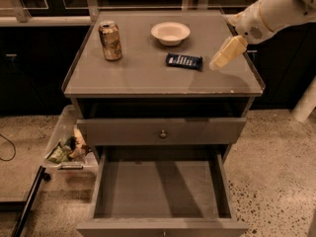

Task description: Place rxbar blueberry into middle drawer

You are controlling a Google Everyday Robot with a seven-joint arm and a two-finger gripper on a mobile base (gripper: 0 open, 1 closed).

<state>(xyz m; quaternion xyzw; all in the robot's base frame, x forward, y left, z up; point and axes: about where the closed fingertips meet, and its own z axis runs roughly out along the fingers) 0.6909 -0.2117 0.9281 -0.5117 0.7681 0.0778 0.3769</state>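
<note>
The rxbar blueberry [183,60], a flat dark blue bar with white print, lies on the cabinet top right of centre. My gripper [224,56] hangs from the white arm coming in from the upper right, just right of the bar and a little above the top, apart from it. The middle drawer [160,186] is pulled open below, its grey floor bare. The drawer above it, with a small round knob [162,134], is closed.
A tan drink can [110,41] stands at the left of the cabinet top. A white bowl [170,32] sits at the back centre. A clear bin with wrappers [68,147] stands on the floor left of the cabinet. A white post [307,102] stands at the right.
</note>
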